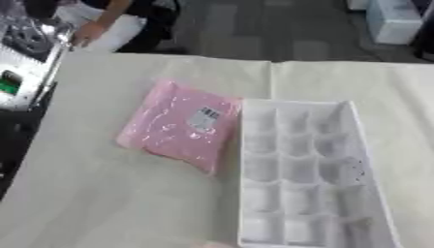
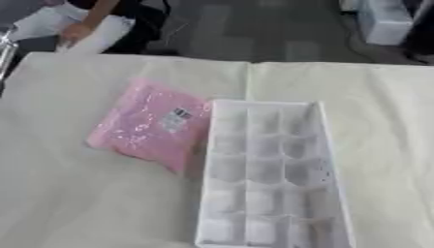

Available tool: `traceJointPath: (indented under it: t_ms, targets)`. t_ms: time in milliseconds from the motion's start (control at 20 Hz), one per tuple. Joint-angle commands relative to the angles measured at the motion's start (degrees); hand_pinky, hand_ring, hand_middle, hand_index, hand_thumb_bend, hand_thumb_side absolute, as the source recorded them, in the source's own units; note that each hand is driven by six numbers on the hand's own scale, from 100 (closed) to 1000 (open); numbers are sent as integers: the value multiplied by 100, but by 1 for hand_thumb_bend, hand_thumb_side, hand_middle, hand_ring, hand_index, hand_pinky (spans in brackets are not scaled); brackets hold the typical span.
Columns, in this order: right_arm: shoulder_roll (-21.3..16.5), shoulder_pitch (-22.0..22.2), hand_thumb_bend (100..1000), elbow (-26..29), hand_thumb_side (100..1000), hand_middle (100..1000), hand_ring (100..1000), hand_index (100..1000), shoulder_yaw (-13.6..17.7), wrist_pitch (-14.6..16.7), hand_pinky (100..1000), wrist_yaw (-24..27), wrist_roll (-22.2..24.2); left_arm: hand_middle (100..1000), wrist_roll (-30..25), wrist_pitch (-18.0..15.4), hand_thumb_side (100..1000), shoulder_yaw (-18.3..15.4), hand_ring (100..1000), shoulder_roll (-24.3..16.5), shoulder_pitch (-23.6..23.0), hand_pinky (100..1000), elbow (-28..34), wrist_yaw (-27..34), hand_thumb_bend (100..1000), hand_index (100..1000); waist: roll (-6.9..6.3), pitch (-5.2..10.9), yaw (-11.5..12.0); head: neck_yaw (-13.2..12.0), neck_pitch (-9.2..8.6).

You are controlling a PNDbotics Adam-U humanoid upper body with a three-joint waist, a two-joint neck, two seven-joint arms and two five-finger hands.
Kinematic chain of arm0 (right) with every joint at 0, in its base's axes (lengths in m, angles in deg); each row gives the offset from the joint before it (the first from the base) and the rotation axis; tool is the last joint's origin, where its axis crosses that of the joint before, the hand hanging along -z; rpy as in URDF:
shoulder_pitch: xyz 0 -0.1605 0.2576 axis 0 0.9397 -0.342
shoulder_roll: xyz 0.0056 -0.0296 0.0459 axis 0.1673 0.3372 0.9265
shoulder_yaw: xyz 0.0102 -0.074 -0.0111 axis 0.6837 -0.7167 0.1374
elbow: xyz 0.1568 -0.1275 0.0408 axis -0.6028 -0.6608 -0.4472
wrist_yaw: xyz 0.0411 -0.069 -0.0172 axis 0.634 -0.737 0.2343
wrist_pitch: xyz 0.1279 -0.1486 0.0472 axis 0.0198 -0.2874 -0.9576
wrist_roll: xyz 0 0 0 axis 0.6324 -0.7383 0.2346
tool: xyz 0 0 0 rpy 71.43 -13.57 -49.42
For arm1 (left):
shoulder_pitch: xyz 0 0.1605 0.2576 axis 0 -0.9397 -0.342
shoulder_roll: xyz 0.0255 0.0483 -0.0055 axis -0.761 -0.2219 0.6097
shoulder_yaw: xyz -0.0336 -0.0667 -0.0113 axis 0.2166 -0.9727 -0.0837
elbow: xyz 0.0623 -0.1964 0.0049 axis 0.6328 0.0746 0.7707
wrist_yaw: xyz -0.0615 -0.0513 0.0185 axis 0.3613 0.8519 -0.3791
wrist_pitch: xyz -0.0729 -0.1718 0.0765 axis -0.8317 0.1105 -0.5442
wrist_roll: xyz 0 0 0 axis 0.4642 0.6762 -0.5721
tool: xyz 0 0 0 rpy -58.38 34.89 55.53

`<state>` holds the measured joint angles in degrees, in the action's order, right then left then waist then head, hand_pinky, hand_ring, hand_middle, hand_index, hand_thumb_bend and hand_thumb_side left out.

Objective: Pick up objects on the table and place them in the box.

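Looking down, I see of my hands only a part of the left one or its arm, at the upper left edge, so I cannot tell whether their fingers are spread, curled or holding anything. Before me lies the table, covered in a pale cream cloth with a fold line running away from me near its middle. On it sits the white box, a long tray split into a grid of small square compartments in three columns, its length running from the near edge away from me; all the compartments I can make out look bare, though the picture is soft and I would not swear to the nearest ones. Just to the left of the box's far end lies a pink packet, flat on the cloth and turned at a slant, with a small white label bearing dark print near its right upper part. The packet's right edge touches or slightly overlaps the box's left wall; I cannot tell which. The packet is outside the box, not in any compartment.
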<state>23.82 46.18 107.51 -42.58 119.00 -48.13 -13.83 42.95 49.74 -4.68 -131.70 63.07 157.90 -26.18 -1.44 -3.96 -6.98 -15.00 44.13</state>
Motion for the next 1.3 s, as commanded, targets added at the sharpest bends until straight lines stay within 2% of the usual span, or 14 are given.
traceJointPath:
  t_ms: [50,350,750,1300]
  targets:
    - [-127,-21,100,74,917,768,763,770,61,-6,660,-33,-21,747,-37,62,833,-73,667,-150,-6,567,75,-45,353,780,2,89,-11,114,-2]
    - [-137,-5,100,74,916,768,763,770,66,-5,660,-67,-40,749,-166,194,833,-63,661,-265,-115,563,75,-70,358,781,16,96,-18,157,-2]
    - [-172,28,100,74,912,767,762,769,56,-24,660,-93,-29,751,-532,498,822,-12,638,-791,-609,549,75,-67,384,779,-56,86,24,169,-2]
    - [-199,50,100,74,909,767,761,768,41,-49,659,-86,6,758,-942,508,802,46,634,-1080,-903,548,75,-119,423,784,-156,88,-40,203,-2]
